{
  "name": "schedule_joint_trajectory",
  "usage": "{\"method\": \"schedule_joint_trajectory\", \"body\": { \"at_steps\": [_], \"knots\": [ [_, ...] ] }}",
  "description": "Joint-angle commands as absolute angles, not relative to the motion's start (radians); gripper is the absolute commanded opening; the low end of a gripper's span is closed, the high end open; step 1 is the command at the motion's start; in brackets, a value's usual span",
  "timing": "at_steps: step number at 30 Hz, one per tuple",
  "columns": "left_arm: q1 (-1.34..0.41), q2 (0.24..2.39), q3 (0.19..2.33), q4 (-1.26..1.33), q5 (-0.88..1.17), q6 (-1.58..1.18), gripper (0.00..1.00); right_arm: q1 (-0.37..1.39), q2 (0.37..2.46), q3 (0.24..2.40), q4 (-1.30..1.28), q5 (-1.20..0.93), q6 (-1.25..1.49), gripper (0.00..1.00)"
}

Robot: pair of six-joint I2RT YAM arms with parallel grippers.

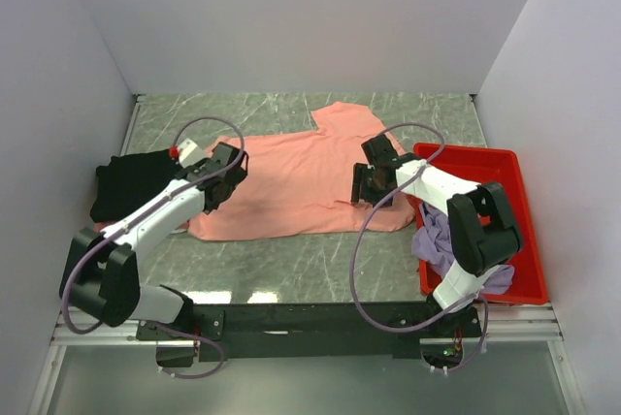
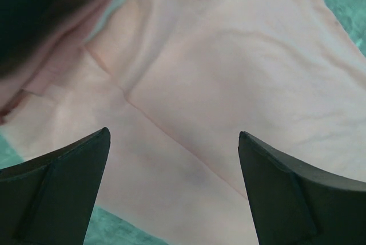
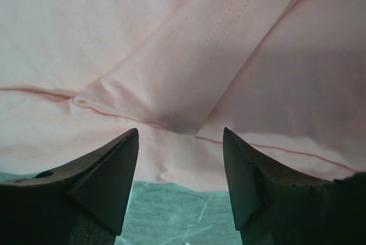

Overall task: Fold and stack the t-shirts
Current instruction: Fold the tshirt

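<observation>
A salmon-pink t-shirt (image 1: 291, 177) lies spread flat across the middle of the table, one sleeve pointing to the back. My left gripper (image 1: 223, 180) hovers over its left part, open wide, with only cloth (image 2: 229, 56) below the fingers and nothing between them (image 2: 173, 133). My right gripper (image 1: 367, 188) is at the shirt's right side, open, its fingers straddling the hem and a folded crease (image 3: 171, 85) just above the cloth edge (image 3: 180, 130). A black t-shirt (image 1: 131, 182) lies at the far left. A lavender-purple t-shirt (image 1: 441, 236) is bunched in the tray.
A red plastic tray (image 1: 505, 168) stands at the right edge of the green marbled table (image 1: 291, 260). White walls close in the left, back and right. A strip of pink cloth (image 1: 105, 227) shows under the black shirt.
</observation>
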State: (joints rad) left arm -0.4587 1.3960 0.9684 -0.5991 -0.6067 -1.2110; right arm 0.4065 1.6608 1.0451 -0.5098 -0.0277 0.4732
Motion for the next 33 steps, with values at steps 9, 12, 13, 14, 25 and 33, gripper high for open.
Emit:
{"method": "schedule_joint_trajectory", "body": {
  "at_steps": [9,12,13,14,25,33],
  "knots": [
    [-0.368,1.272,0.816,-0.637,-0.600,-1.253,0.99,0.417,1.729,1.115,-0.474,-0.034,0.468,0.38],
    [-0.365,1.266,0.812,-0.638,-0.598,-1.255,0.99,0.419,1.743,1.132,-0.471,-0.031,0.471,0.28],
    [-0.365,1.266,0.811,-0.638,-0.597,-1.256,0.99,0.420,1.746,1.141,-0.471,-0.029,0.469,0.24],
    [-0.365,1.264,0.808,-0.635,-0.595,-1.256,0.99,0.420,1.750,1.146,-0.471,-0.025,0.471,0.22],
    [-0.361,1.224,0.788,-0.646,-0.600,-1.262,0.99,0.426,1.781,1.224,-0.457,-0.026,0.437,0.00],
    [-0.353,1.218,0.810,-0.667,-0.603,-1.253,0.99,0.433,1.934,1.414,-0.552,-0.009,0.402,0.02]
  ]
}}
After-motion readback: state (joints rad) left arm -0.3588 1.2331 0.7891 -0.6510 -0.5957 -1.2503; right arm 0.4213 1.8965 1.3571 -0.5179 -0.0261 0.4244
